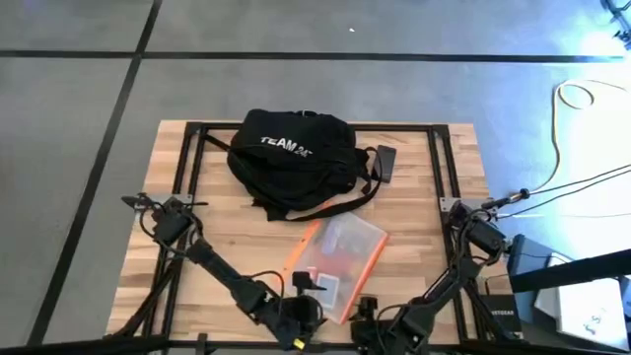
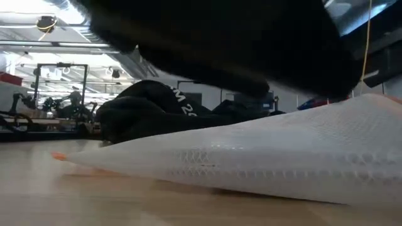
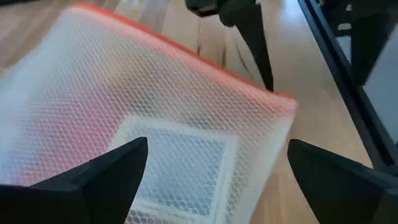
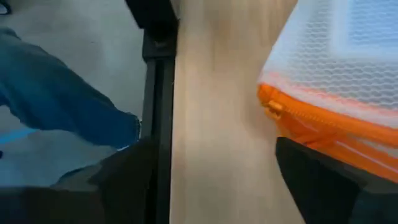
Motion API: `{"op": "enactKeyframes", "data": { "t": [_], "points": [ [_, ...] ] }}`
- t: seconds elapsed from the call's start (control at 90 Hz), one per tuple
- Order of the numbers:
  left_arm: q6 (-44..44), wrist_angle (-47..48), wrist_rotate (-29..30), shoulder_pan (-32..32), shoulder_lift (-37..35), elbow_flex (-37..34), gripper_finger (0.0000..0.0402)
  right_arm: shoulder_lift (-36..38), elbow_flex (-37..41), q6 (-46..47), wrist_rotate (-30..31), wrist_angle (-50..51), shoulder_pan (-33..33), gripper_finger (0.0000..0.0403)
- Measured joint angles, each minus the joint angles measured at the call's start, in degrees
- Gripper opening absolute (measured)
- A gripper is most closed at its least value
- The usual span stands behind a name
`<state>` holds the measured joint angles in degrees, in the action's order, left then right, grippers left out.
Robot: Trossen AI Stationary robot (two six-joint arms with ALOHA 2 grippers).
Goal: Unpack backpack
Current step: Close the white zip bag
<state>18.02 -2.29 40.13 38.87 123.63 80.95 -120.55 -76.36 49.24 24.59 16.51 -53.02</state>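
Black soft fabric backpack (image 1: 294,158) at 12 o'clock; translucent mesh pouch with orange trim (image 1: 340,258) at 6. Left gripper (image 3: 211,171) spread wide, empty, over pouch; right gripper (image 4: 211,180) parted, empty, beside pouch. Centre left gripper before closing.

The backpack (image 1: 294,158) is a large black bag of soft fabric, lying slumped on the far half of the wooden table, roughly midway between left and right. White lettering reading "TEAM 24", with the last character cut off by a fold, runs across its upper face near the far edge. The body bulges in a rounded, crumpled heap. Black straps trail out from its near edge and right side, one curving along the near right of the bag, and a dark flat tab lies just beside it on the right. In the low view it shows as a dark mound (image 2: 147,110) far across the table, with part of the white lettering visible.
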Motion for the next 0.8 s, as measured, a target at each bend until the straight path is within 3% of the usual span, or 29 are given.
{"op": "enactKeyframes", "data": {
  "t": [0.178,0.322,0.8],
  "points": [
    [-2.8,-0.4,-0.7,0.1,0.1,0.0,0.0373,0.2,0.0,-0.2,-1.8,2.1,0.7,0.0231],
    [-5.0,-0.6,-2.3,0.3,0.1,0.0,0.0373,0.4,0.0,0.5,-4.2,2.9,0.3,0.0199],
    [-15.2,-5.2,-3.1,0.0,1.9,0.0,0.0373,0.5,0.0,3.1,4.7,7.1,0.5,0.0193]
  ]
}}
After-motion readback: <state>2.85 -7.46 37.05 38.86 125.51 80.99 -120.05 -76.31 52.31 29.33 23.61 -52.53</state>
